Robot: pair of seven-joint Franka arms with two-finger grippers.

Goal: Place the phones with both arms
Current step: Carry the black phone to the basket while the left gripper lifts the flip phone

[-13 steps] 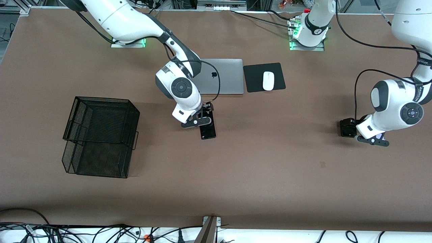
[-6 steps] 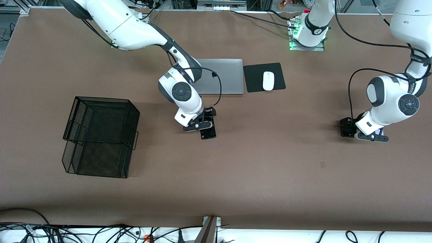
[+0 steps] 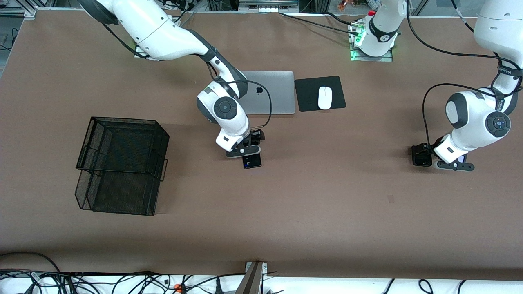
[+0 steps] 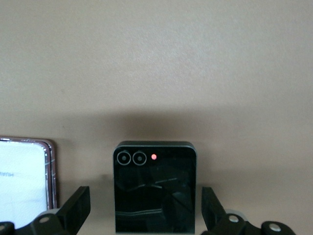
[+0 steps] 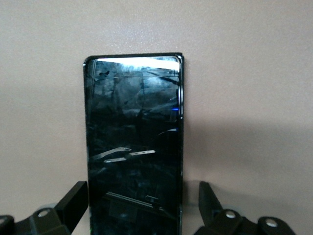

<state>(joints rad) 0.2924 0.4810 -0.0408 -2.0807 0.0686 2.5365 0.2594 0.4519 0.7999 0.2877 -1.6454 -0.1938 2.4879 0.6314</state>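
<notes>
The long black phone [image 5: 133, 137] lies flat on the brown table near the middle, its end showing under my right gripper [image 3: 244, 151] in the front view [image 3: 252, 161]. The right gripper [image 5: 142, 196] is open, one finger on each side of the phone, both clear of it. At the left arm's end of the table my left gripper [image 3: 454, 166] [image 4: 145, 205] is open astride the small squarish black phone [image 4: 155, 188] without touching it. The pale lavender-white phone [image 4: 24, 176] lies right beside that one; a sliver shows by the gripper [image 3: 461, 159].
A closed grey laptop [image 3: 269, 93] lies farther from the front camera than the long phone. Beside it a white mouse [image 3: 325, 98] sits on a black pad [image 3: 306, 94]. A black wire-mesh basket [image 3: 122, 163] stands toward the right arm's end.
The right gripper has slid along the long phone and now covers more of it. The left wrist has turned and shifted a little over the small phones. Both grippers stayed open.
</notes>
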